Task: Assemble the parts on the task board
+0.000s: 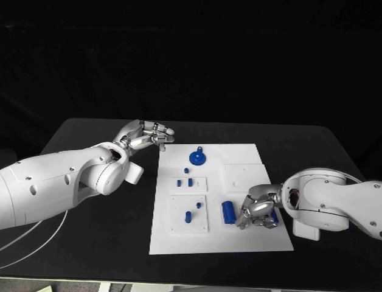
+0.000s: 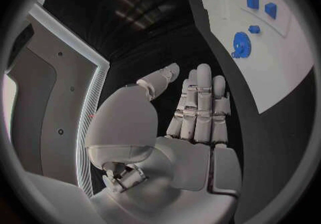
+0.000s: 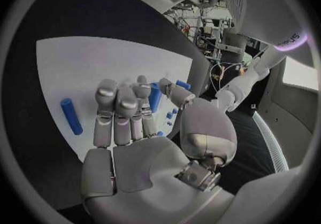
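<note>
The right hand's [image 1: 258, 210] fingers [image 3: 117, 109] hover well above the near right part of the task board [image 1: 244, 243]; a blue piece [image 3: 154, 97] shows between fingers and thumb in the right wrist view, but I cannot tell whether it is actually held. Just beside that hand, toward the board's middle, lies a blue cylinder [image 1: 229, 212]. The left hand [image 1: 145, 134] hovers at the board's far left corner, its fingers [image 2: 200, 101] held straight and close together with nothing in them. On the board nearby sits a blue gear [image 1: 197, 159], and further toward the robot several small blue parts [image 1: 184, 181] stand in raised white blocks, all on the black table [image 1: 86, 134].
</note>
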